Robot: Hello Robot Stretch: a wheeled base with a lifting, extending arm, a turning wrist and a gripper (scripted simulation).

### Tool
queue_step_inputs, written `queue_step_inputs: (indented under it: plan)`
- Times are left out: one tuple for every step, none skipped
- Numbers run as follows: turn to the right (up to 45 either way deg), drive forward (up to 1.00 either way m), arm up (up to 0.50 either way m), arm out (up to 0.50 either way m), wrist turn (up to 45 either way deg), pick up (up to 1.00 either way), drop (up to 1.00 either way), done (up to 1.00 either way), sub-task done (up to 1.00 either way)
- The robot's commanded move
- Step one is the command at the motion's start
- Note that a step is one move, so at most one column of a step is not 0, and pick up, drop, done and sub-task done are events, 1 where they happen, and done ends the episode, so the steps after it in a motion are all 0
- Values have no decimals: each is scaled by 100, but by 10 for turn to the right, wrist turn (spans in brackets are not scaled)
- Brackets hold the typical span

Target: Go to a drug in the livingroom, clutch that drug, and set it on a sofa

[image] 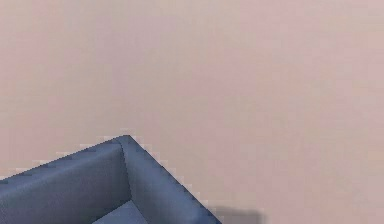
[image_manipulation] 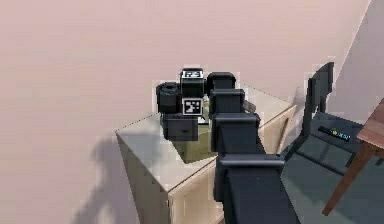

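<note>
Ahead, low at the forward view's left: the corner of a blue sofa (image: 75, 185), set close against a plain pink wall (image: 200, 70). Judged to be the place for the final set-down, with nothing visible on the cushion so far.

Out to the side: a dark square arm (image_manipulation: 240, 150) stretched from the near edge across a pale wooden cabinet (image_manipulation: 150, 150) standing against the pink wall. At the arm's far end, two white marker squares (image_manipulation: 192, 78), and just left of them the gripper (image_manipulation: 168, 100), dark and rounded, low above the cabinet's top. Probably extended there to reach the drug, presumed to lie on that top. No bottle or packet distinct enough to name, and possibly hidden at or behind the gripper.

Cannot tell whether spread, pressed together or gripping anything, given the cabinet top directly behind the fingers. Cannot tell either whether touching the top or hanging just above it.

Further right, beyond the cabinet: a dark upright frame (image_manipulation: 320, 85), perhaps a chair or an exercise machine. At the right edge, the corner of a brown wooden table (image_manipulation: 372, 125), apart from the reach.

Judged to be at the grasping step, with the carry to the sofa not yet done.
</note>
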Motion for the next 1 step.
queue_step_inputs:
  plan:
    - [0, 0, 0, 0, 120, 0, 0, 0, 0]
